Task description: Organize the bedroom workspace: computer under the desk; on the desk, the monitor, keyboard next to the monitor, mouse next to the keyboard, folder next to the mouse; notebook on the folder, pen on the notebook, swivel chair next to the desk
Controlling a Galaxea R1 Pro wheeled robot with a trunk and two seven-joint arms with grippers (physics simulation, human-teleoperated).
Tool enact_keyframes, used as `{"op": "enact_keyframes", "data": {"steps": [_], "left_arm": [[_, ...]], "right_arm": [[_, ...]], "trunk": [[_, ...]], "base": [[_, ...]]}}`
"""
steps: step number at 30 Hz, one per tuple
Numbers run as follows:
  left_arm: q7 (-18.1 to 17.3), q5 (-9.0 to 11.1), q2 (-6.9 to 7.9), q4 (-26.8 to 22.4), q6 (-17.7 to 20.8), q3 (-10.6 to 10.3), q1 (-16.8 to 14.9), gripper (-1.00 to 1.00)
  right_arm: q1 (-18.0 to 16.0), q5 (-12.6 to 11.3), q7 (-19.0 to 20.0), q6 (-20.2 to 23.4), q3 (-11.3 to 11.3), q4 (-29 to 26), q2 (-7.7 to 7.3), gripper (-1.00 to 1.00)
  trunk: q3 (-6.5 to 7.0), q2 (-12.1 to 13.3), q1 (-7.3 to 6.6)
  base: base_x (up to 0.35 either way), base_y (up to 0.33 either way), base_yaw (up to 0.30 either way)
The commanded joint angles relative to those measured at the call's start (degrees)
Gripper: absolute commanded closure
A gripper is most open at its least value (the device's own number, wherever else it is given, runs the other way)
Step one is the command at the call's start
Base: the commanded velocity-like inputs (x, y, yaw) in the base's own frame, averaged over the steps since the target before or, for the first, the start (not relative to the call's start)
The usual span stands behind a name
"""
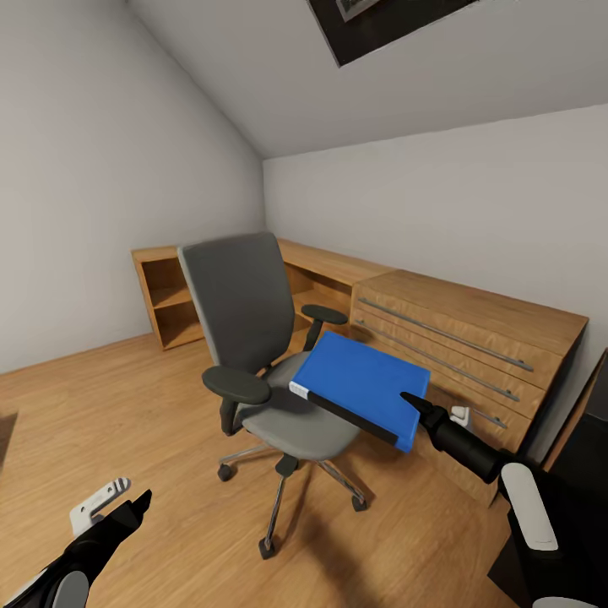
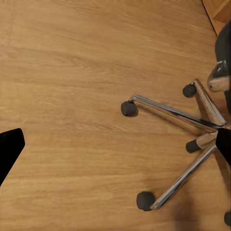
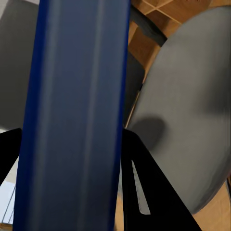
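Blue folder (image 1: 363, 384) in right claw (image 1: 415, 404), seemingly above swivel chair (image 1: 253, 338)

No text, label or number can be read anywhere

the swivel chair (image 1: 262, 355) is placed mid-floor, in front of a low shelf unit (image 1: 173, 295) set against the back wall. to the right of the chair a wooden chest (image 1: 469, 355) is set along the wall. the folder (image 1: 359, 384) is held above the chair's seat, clear of it, by the right gripper (image 1: 418, 405), at the folder's right edge. the left gripper (image 1: 127, 507) is positioned low at the left, over the floor (image 1: 101, 422) near the chair's base.
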Motion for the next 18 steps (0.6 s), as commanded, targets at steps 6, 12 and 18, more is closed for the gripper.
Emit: {"op": "enact_keyframes", "data": {"steps": [6,12,18], "left_arm": [[0.4,0.7,-0.05,-0.1,0.3,0.0,0.0,-1.0],[0.4,0.7,-0.08,-0.1,0.3,0.0,0.0,-1.0],[0.4,0.7,0.05,-0.1,0.3,0.1,0.0,-1.0]], "right_arm": [[0.0,-0.1,0.1,0.4,-0.3,0.1,0.01,1.0],[0.0,-0.2,0.1,0.5,-0.3,0.1,0.01,1.0],[0.0,-0.1,0.1,0.4,-0.4,0.2,0.03,1.0]], "trunk": [[1.02,2.4,-1.33],[2.1,4.8,-2.65],[3.18,7.2,-3.97]], "base": [[0.0,0.0,0.0],[0.0,0.0,0.0],[-0.067,0.0,0.0]]}}
